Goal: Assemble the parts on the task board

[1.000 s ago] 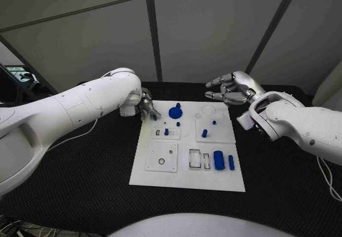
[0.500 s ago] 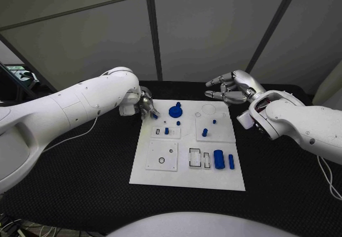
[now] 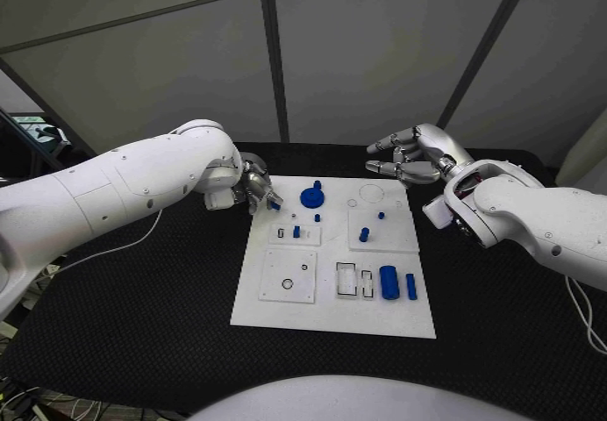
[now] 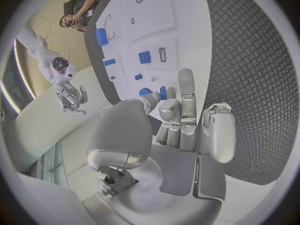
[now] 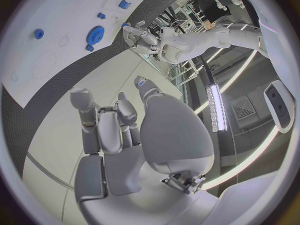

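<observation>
A: On the middle of the black surface lies the white task board, long side running away from the robot. Where do the parts sit?

B: Near the board's far edge, left of centre, lies a blue gear-like disc with a small blue peg just beyond it. A short blue peg stands in the small raised plate near the left edge, and another blue peg stands on the raised plate toward the right edge. Two small blue studs sit near these.

A: And toward the near edge?

B: A blue cylinder and a thinner blue bar lie side by side by the right edge, beside two open rectangular slots. A square plate with a ring-shaped hole sits by the left edge.

A: What is the left hand doing?

B: The left hand is at the board's far-left corner, fingers drawn together. A small blue part sits at its fingertips; it appears to pinch it.

A: The right one?

B: The right hand hovers off the board's far-right corner, fingers loosely curled and apart, holding nothing.
</observation>
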Motion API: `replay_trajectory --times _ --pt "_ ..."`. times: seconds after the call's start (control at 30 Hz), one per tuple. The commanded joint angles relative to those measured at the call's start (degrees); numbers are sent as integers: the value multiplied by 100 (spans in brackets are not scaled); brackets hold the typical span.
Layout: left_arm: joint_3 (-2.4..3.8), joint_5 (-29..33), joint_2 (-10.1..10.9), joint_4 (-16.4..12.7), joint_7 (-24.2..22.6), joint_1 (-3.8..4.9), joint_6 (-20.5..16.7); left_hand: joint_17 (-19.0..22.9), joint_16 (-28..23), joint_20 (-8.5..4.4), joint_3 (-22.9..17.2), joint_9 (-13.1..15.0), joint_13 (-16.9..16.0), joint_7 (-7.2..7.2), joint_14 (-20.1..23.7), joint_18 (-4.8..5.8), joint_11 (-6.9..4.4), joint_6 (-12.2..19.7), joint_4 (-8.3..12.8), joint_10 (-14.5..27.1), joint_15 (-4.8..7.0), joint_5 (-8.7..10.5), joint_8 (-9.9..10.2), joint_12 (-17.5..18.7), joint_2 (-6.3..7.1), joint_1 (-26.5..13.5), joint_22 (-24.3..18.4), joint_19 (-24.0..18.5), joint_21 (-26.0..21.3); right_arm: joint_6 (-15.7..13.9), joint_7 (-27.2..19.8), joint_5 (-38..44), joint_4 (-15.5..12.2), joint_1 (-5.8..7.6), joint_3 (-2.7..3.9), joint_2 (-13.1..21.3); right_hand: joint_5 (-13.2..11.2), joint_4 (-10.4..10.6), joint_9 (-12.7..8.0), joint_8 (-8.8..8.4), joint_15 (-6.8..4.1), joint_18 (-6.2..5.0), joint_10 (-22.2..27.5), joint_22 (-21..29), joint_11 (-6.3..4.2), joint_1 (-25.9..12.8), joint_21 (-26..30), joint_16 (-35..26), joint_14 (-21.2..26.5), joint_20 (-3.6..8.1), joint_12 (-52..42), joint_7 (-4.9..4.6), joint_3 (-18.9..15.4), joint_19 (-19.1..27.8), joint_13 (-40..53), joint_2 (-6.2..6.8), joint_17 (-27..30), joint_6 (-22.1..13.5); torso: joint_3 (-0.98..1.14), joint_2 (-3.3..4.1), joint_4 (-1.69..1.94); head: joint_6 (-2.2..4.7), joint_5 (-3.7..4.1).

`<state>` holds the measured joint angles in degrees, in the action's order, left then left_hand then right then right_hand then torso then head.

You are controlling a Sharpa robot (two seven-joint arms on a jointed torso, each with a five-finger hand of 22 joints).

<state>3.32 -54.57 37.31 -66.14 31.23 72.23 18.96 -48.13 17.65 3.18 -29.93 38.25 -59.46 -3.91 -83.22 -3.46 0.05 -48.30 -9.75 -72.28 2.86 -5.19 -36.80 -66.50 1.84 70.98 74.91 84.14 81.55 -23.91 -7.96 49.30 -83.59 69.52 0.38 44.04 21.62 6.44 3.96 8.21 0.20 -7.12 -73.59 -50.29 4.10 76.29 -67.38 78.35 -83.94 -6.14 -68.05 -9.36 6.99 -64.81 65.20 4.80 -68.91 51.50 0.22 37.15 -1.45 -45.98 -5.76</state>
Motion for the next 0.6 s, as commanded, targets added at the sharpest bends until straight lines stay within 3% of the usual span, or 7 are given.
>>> replay_trajectory --times 0.03,0.27,0.43,0.6 --pt "-4 152 162 -320 -8 5 -430 -6 -12 -14 -440 14 18 -2 5 87 -14 24 409 -28 22 -27 -21 11 14 -67 491 82 -14 28 -29 -9 -3 9 4 6 38 46 -7 35 -44 -90 -19 -4 0 -28 18 1 -154 3 -34 13 5 6 4 -61 6 2 -3 1 -1 -12 -18" --pt "-91 -55 458 -870 14 -49 -683 -7 -11 -17 -512 33 37 6 4 85 -20 15 429 -36 26 -23 -52 21 55 -122 487 81 -20 28 -32 -9 7 9 4 8 38 46 -7 35 -44 -90 -19 -4 0 -28 18 1 -154 3 -34 13 5 6 4 -61 6 2 0 -7 4 -25 -46" --pt "-126 -257 565 -1126 52 -152 -859 -8 -11 -20 -565 45 34 14 2 84 -27 10 451 -51 30 -23 -70 16 83 -146 484 80 -24 22 -25 -9 18 9 4 0 38 49 -7 37 -44 -90 -18 -4 0 -30 19 0 -155 3 -32 13 4 5 1 -63 6 3 -3 -3 -15 -22 -74" --pt "-137 -345 592 -1258 159 -269 -931 -8 -11 -24 -627 55 31 21 2 83 -34 5 471 -67 35 -25 -86 11 107 -171 481 80 -29 26 -13 -9 33 9 3 -7 38 50 -7 37 -44 -90 -19 -2 0 -29 20 0 -155 3 -33 13 5 6 1 -64 6 3 -3 3 -11 -22 -70"
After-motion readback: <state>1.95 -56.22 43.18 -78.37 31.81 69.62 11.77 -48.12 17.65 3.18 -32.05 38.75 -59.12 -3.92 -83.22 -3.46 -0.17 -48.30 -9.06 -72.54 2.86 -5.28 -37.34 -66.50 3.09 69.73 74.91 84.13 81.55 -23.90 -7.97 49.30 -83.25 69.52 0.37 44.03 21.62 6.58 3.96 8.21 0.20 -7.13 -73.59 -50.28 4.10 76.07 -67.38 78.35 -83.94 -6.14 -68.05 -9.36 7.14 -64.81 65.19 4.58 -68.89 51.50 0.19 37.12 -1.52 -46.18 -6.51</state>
